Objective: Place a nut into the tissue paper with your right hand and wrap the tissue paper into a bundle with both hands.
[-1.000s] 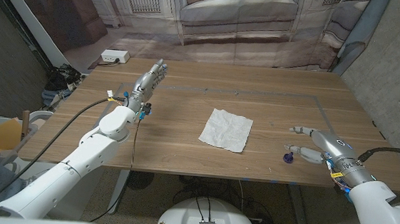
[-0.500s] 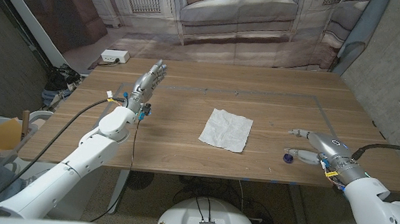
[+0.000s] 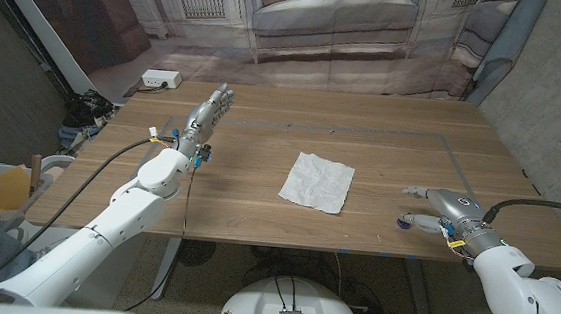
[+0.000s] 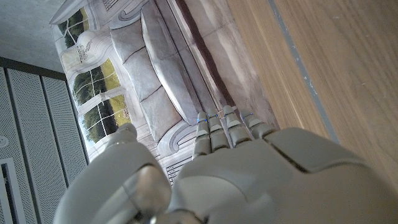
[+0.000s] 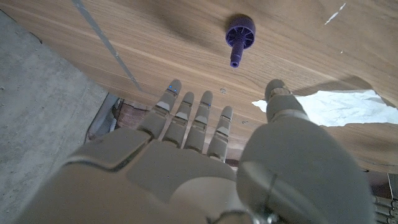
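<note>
A white crumpled tissue paper [image 3: 317,182] lies spread near the middle of the wooden table [image 3: 256,215]. The small purple nut [image 3: 403,223] sits to its right, near the front edge; it also shows on the wood in the right wrist view [image 5: 239,32], with the tissue paper [image 5: 339,107] beyond it. My right hand [image 3: 439,207] hovers just right of the nut, fingers spread, holding nothing. In the right wrist view its fingers [image 5: 186,121] stop short of the nut. My left hand [image 3: 206,116] stretches out at the table's far left, fingers straight, nothing in it [image 4: 236,174].
A thin grey tape line [image 3: 363,131] runs across the table's far part. A white power strip [image 3: 161,79] lies on the table's far left corner. The table's right edge is close behind my right hand.
My right hand has come down a little nearer the table. The nut, the tissue paper and my left hand have not moved.
</note>
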Tool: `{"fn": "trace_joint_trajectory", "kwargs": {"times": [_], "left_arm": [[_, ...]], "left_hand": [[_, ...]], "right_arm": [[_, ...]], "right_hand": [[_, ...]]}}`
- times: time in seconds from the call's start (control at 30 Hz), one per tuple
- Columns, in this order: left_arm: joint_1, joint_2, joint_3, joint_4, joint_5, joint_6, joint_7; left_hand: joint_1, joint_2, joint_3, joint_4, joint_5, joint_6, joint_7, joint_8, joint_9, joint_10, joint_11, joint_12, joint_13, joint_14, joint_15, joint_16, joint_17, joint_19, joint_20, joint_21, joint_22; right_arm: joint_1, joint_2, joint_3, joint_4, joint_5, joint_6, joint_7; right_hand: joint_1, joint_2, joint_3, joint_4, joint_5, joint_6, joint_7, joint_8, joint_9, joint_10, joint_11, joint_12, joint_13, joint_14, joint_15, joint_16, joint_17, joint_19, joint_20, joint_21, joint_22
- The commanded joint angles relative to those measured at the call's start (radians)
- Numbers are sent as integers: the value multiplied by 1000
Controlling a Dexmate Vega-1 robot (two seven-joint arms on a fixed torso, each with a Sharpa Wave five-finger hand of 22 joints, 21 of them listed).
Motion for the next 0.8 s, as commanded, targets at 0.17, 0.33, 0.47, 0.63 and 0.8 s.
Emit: {"fn": "trace_joint_trajectory", "kwargs": {"times": [0.17,0.33,0.47,0.63,0.8], "left_arm": [[-4,-2,0,6,-4,-1,-1],[-3,-1,0,3,-4,6,5],[-7,-1,2,4,-3,8,2],[-12,-2,7,5,-3,14,-1],[-14,-3,10,6,-3,17,0]], "left_hand": [[2,8,-4,-3,-7,9,2,-1,3,0,1,0,5,-1,2,-2,6,-4,-7,-5,5],[2,9,-4,-3,-8,10,3,-1,3,0,0,-1,5,-1,3,-1,5,-6,-9,-4,5],[3,10,-4,-3,-8,10,3,-1,3,0,1,-1,5,-1,3,-1,5,-6,-10,-4,5],[3,11,-5,-3,-8,10,3,-2,3,1,3,-1,5,-2,6,-2,5,-7,-10,-4,5],[3,12,-5,-2,-9,10,2,-2,3,0,4,-1,5,-2,7,-2,5,-10,-11,-5,5]], "right_arm": [[72,-114,-96,44,-15,-134,52],[86,-149,-131,53,-15,-173,49],[94,-169,-155,60,-9,-200,32],[103,-192,-179,66,13,-229,10],[111,-217,-203,70,36,-255,-14]], "right_hand": [[20,-4,10,4,9,12,-2,5,3,2,-18,-3,5,18,-3,3,3,11,2,2,5],[50,4,23,3,14,0,-2,0,6,-11,-48,-9,7,37,-16,6,4,15,4,0,6],[61,3,27,4,16,-6,-2,-2,7,-5,-72,-7,9,47,-20,6,4,20,5,0,6],[64,3,28,8,17,-7,-2,-2,8,-1,-73,-6,10,56,-23,8,5,28,5,2,7],[60,5,28,14,17,0,-2,2,10,-1,-76,-6,11,56,-29,7,8,30,6,2,7]]}}
